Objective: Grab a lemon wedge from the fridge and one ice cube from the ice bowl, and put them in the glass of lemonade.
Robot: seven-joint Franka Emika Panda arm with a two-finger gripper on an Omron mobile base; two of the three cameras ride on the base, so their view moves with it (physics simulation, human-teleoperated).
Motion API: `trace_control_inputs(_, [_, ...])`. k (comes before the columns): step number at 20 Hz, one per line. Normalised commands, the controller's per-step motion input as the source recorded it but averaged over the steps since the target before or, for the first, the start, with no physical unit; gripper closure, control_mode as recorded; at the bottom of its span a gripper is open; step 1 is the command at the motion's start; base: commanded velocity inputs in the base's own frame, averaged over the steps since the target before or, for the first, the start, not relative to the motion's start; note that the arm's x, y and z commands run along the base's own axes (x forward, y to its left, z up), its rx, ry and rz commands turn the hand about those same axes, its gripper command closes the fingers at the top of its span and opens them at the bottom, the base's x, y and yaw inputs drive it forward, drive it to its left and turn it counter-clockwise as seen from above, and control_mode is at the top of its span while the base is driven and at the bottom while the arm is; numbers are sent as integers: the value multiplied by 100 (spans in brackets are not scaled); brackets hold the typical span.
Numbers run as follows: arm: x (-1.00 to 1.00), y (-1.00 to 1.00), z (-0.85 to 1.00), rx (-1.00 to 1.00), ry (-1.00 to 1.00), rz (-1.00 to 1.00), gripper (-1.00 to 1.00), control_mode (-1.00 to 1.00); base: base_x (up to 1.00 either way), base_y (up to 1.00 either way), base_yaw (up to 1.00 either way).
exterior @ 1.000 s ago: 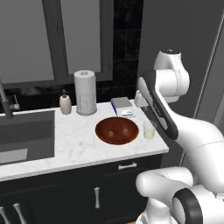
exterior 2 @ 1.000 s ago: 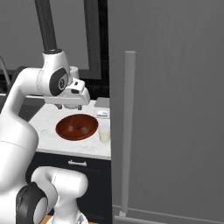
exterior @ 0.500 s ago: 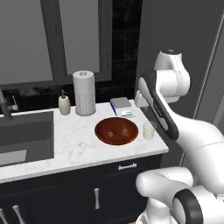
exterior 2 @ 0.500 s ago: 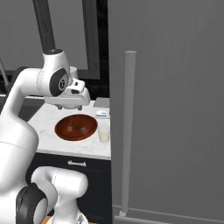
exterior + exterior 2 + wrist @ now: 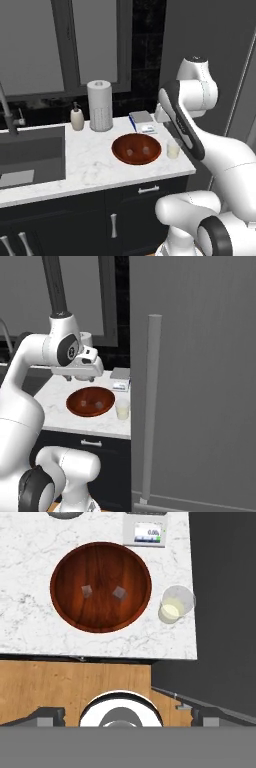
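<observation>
The ice bowl (image 5: 75, 612) is a wide reddish-brown bowl on the marble counter, with two ice cubes (image 5: 119, 592) inside. Just to its right stands the glass of lemonade (image 5: 173, 606), a small clear tumbler near the counter's edge. My gripper (image 5: 128, 716) hangs high above the counter's front edge, pointing down, its fingertips (image 5: 50, 714) spread wide and open with nothing between them. In the right base view the gripper (image 5: 82, 375) hovers in front of the ice bowl (image 5: 91, 401), left of the glass (image 5: 122, 409). The grey fridge (image 5: 200, 381) is closed, so the lemon wedge is hidden.
A long vertical handle (image 5: 150, 406) runs down the fridge door. A small kitchen scale (image 5: 145, 532) sits behind the bowl. A paper-towel roll (image 5: 100, 105), a soap dispenser (image 5: 77, 117) and a dark sink (image 5: 30, 155) lie to the left. Dark cabinets are under the counter.
</observation>
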Motion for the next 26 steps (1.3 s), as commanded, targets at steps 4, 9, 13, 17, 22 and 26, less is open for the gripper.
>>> trace_control_inputs(4, [0,0,0,0,0,0,-100,100,76,32,0])
trace_control_inputs(9, [39,0,0,-1,0,-2,-100,-100,0,0,0])
trace_control_inputs(13, [28,15,0,-1,0,0,-100,-100,0,0,0])
trace_control_inputs(17, [1,44,0,0,0,5,-100,-100,0,0,0])
trace_control_inputs(22, [26,11,-23,1,0,0,-100,-100,0,0,0])
trace_control_inputs(26, [33,0,-14,0,-1,0,-100,-100,0,0,0])
